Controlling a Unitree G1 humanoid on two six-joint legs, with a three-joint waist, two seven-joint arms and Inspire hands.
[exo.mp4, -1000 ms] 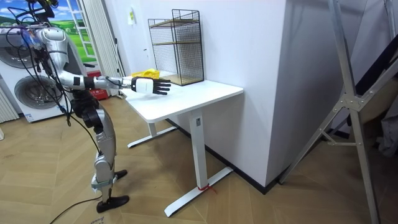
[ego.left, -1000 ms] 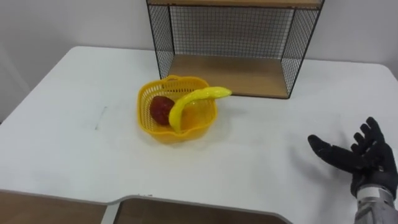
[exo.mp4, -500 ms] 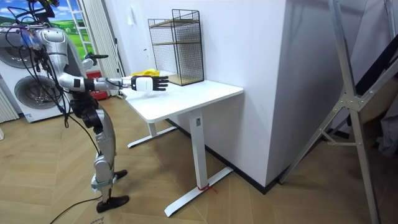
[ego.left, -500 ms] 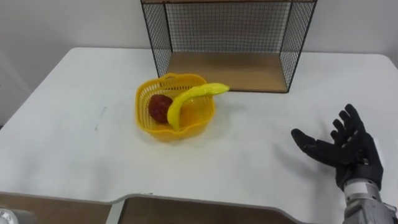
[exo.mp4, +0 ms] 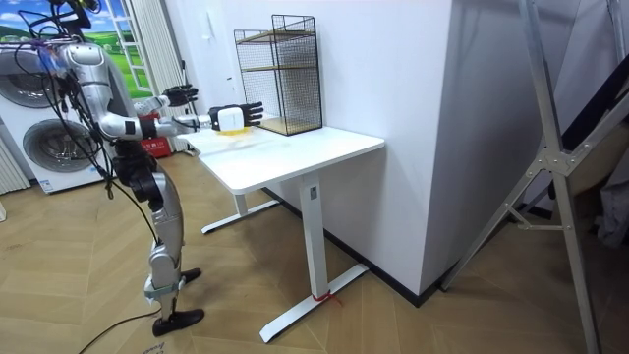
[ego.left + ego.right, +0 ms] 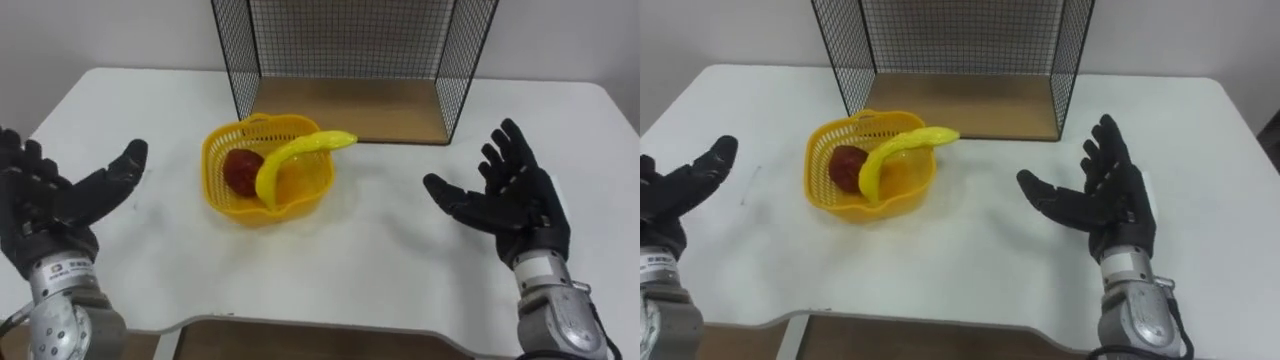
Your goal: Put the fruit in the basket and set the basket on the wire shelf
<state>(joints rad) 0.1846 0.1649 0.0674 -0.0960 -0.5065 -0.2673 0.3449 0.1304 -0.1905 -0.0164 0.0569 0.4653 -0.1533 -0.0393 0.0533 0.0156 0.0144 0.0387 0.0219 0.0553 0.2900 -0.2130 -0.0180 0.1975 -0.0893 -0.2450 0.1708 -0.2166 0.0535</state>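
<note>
Yellow plastic lattice basket (image 6: pixel 300 205), red apple (image 6: pixel 238 172) and yellow banana (image 6: pixel 300 152) inside, sits on the white counter (image 6: pixel 380 260) before the black wire shelf (image 6: pixel 350 40); my left hand (image 6: pixel 45 215) and right hand (image 6: pixel 515 205) flank it, spread, empty. Room view: arms outstretched. Probably light, bendy: I'd grip opposite rims.

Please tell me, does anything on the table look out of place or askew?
Only the banana: it lies tilted in the yellow basket, its tip sticking out over the rim toward the wire shelf. Nothing is spilled.
</note>
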